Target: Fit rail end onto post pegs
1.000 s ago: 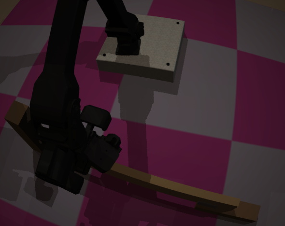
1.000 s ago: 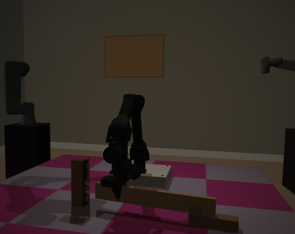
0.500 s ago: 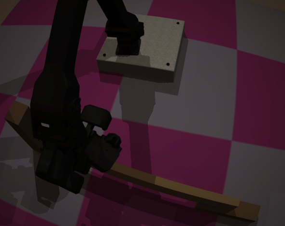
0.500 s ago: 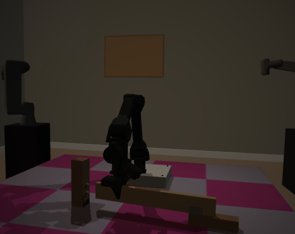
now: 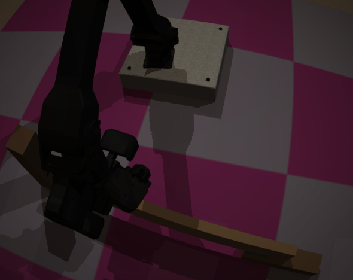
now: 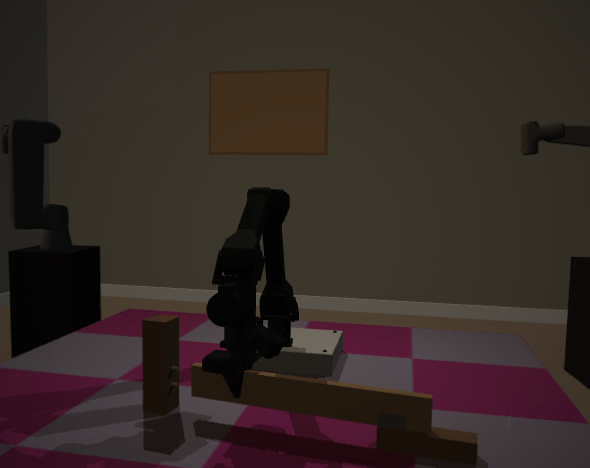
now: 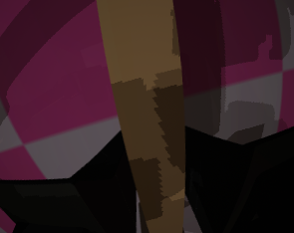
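The long wooden rail (image 5: 219, 230) (image 6: 325, 397) (image 7: 134, 61) is held off the table at its near end. Its far end sits by the dark bracket (image 6: 392, 421) on the low footboard block (image 5: 309, 259) (image 6: 436, 443). My gripper (image 6: 233, 385) (image 7: 147, 128) is shut on the rail close to its near end. The short post (image 5: 20, 140) (image 6: 159, 362) stands upright to the left, with two pegs (image 6: 173, 377) pointing at the rail's end. In the exterior view a small gap shows between the rail's end and the post. My arm hides the rail's near end in the top view.
The arm's grey base plate (image 5: 197, 54) (image 6: 318, 352) lies behind the rail. Two other arms stand on black pedestals (image 6: 53, 292) (image 6: 587, 322) at the far left and right. A checkered pink and grey mat (image 5: 246, 192) covers the floor.
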`<state>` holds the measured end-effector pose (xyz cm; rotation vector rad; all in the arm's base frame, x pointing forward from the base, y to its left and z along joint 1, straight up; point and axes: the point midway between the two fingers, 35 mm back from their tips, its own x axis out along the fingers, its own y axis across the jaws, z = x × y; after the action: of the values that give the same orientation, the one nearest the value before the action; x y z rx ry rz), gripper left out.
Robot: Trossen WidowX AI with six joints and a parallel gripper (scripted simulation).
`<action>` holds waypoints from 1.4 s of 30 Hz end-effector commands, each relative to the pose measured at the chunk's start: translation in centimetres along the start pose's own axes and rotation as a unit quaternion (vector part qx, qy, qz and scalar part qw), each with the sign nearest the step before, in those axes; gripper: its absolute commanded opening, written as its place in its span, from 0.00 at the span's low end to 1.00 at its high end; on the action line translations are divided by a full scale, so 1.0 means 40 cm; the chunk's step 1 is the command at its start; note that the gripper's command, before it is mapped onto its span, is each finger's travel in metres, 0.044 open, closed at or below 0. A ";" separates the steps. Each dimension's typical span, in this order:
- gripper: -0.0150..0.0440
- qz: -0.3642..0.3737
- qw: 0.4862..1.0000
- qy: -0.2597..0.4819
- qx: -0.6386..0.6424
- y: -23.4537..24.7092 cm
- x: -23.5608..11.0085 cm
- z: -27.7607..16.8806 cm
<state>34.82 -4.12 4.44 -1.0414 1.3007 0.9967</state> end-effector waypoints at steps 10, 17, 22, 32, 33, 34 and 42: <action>0.25 -0.002 1.000 -0.003 0.001 0.000 -0.001 0.003; 0.25 -0.002 1.000 -0.003 0.001 0.000 0.000 -0.001; 0.25 -0.002 1.000 -0.003 0.001 0.000 -0.001 -0.004; 0.25 -0.002 1.000 -0.003 0.001 0.000 -0.003 0.002; 0.25 -0.002 1.000 -0.003 0.001 0.000 -0.003 0.003; 0.25 -0.002 1.000 -0.003 0.001 0.000 -0.004 0.003; 0.25 -0.002 1.000 -0.003 0.001 -0.001 -0.008 0.007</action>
<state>34.71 -4.10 4.43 -1.0365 1.3026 0.9972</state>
